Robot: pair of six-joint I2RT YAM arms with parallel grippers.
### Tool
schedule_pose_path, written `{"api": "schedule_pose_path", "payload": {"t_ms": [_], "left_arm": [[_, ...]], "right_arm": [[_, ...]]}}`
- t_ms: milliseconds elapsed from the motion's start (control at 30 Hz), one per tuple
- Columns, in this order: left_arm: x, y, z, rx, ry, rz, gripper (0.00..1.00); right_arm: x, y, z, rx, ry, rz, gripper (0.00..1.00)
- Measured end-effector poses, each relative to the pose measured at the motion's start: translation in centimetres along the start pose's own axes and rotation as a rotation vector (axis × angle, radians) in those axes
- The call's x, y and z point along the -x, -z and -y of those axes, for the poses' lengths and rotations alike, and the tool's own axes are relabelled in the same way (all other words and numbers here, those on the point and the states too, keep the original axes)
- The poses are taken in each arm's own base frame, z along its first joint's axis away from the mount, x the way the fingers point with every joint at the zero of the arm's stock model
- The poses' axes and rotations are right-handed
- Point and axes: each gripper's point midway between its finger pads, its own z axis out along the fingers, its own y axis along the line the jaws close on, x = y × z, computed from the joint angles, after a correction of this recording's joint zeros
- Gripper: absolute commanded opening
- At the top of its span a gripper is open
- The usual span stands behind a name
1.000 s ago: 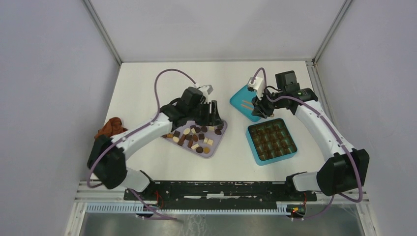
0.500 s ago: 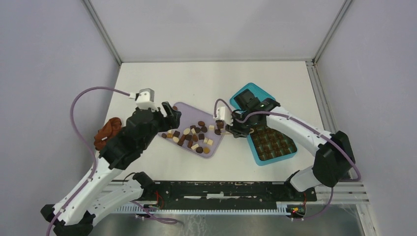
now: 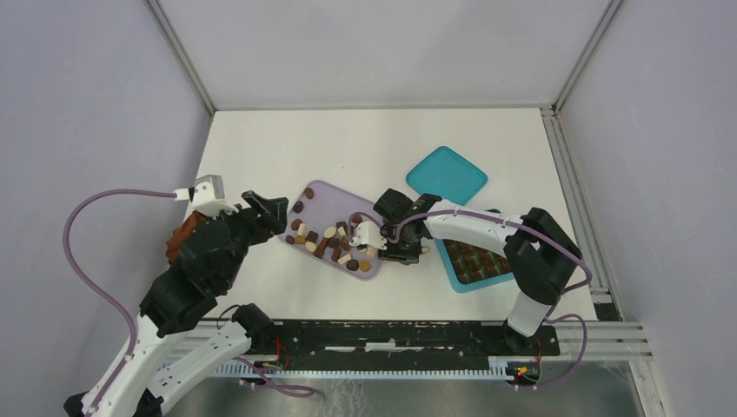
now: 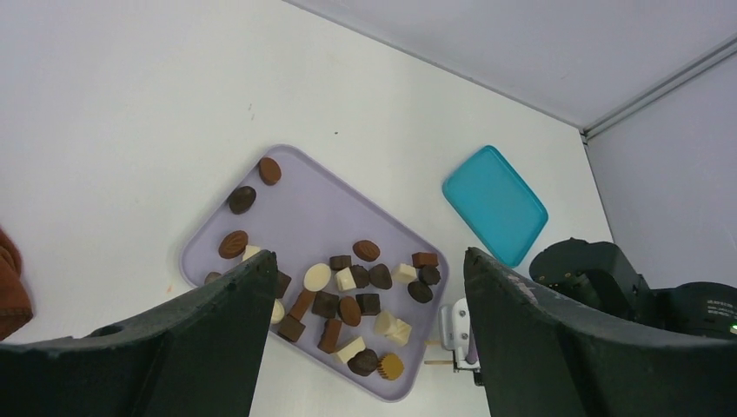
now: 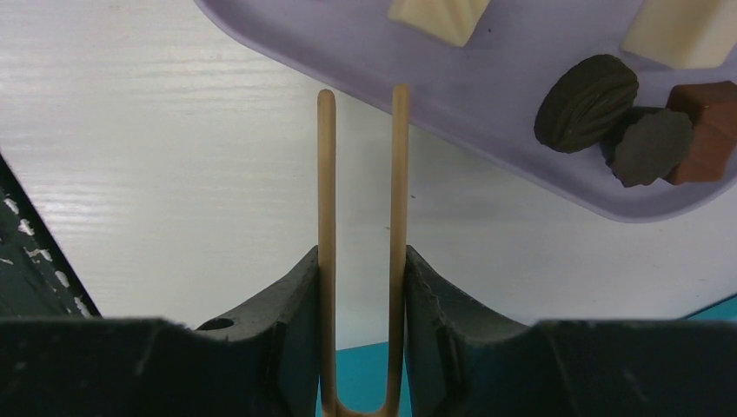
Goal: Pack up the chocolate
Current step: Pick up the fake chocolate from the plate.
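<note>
Chocolate (image 3: 323,247) pieces lie scattered on the lilac tray (image 3: 335,204), the scatter running along its long axis, far-left to near-right (single pieces point every way); an empty brown insert fills the teal box (image 3: 474,283). The right wrist view makes plain what the top view barely shows: the right gripper (image 5: 361,269) jaws clamp wooden tongs (image 5: 326,191), tips at the tray's rim. Left gripper (image 4: 369,261) jaws gape above the worktop (image 4: 130,104).

From above, the right arm (image 3: 469,222) covers the far part of the teal box (image 3: 469,285), and the left arm (image 3: 202,261) hides most of the rust-brown cloth (image 3: 177,241). The left wrist view cuts that cloth at its left edge, and the fingers of the left hand (image 4: 367,259) mask some chocolates (image 4: 349,310). In the right wrist view the wooden tongs (image 5: 399,217) run off the bottom and the lilac tray (image 5: 487,78) off the top.
</note>
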Motion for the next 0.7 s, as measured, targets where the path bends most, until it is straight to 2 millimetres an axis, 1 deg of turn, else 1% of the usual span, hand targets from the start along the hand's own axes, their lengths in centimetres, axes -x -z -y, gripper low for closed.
{"api": "schedule_pose_path", "payload": {"t_ms": [133, 300, 467, 700], "left_arm": [[0.3, 0.3, -0.4, 0.008, 0.007, 0.014, 0.84], [0.1, 0.4, -0.6, 0.014, 0.001, 0.007, 0.84], [0.1, 0.4, -0.6, 0.014, 0.001, 0.006, 0.84], [0.0, 0.3, -0.6, 0.015, 0.009, 0.005, 0.83]], "right_arm": [[-0.1, -0.7, 0.5, -0.012, -0.022, -0.034, 0.42], [0.7, -0.4, 1.3, -0.038, -0.034, -0.021, 0.43], [1.1, -0.3, 1.5, -0.042, -0.046, -0.012, 0.46], [1.8, -1.1, 1.9, -0.028, -0.058, -0.013, 0.48]]}}
